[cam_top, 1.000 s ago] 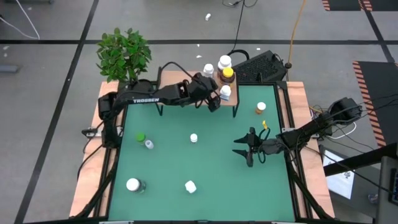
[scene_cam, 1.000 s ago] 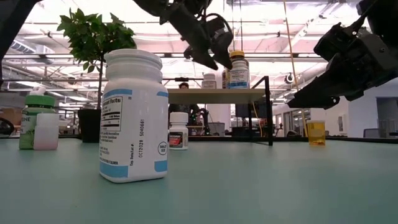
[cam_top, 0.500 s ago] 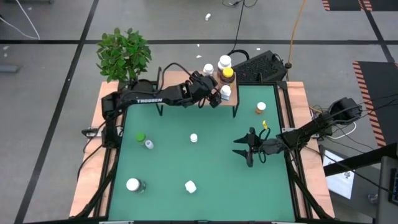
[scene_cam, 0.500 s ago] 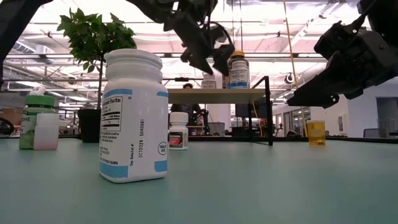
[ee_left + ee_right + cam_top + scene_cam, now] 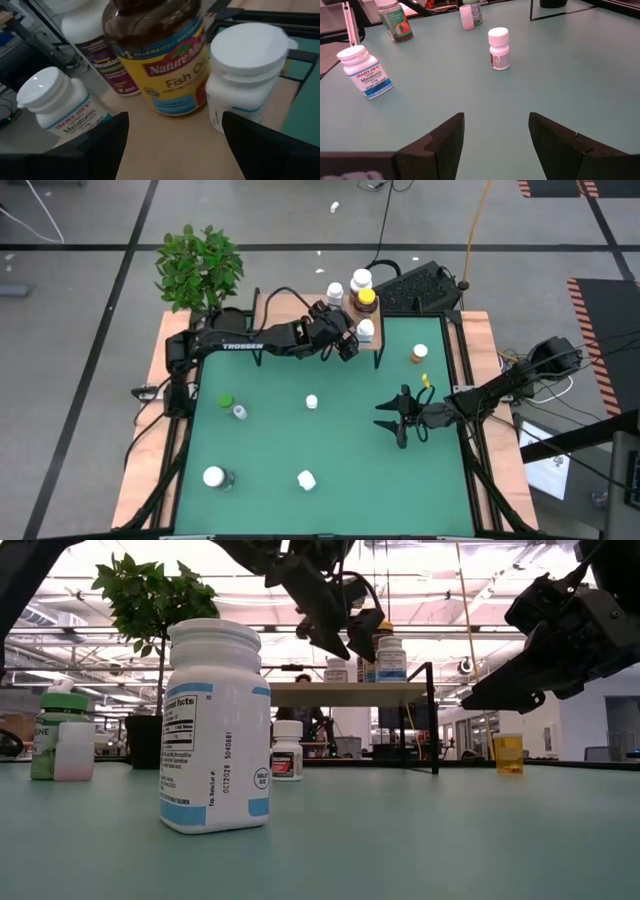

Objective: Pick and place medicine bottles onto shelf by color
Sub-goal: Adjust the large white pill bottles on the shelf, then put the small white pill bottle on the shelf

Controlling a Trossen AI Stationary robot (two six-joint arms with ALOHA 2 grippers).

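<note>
The shelf (image 5: pixel 377 340) stands at the table's far edge and bears an amber, yellow-capped medicine bottle (image 5: pixel 160 55) and three white ones (image 5: pixel 55 105) (image 5: pixel 245 75) (image 5: pixel 361 280). My left gripper (image 5: pixel 345 343) hovers open over the shelf's board (image 5: pixel 165 145), pointing at these bottles and touching none. My right gripper (image 5: pixel 386 420) waits open and empty above the table's right middle. On the green table stand an orange bottle (image 5: pixel 419 353), a small white one (image 5: pixel 311 402), a green-capped one (image 5: pixel 226 400), a vial (image 5: pixel 239 412) and two white ones (image 5: pixel 214 477) (image 5: pixel 306 479).
A potted plant (image 5: pixel 200 268) stands on the table's far left corner. A dark box (image 5: pixel 420 285) sits behind the shelf to the right. Wooden rails run along the table's left and right sides.
My left gripper has turned a little at the wrist and sunk slightly over the shelf's near edge. It has stayed open and empty. The shelf's front white bottle has shifted slightly to the right.
</note>
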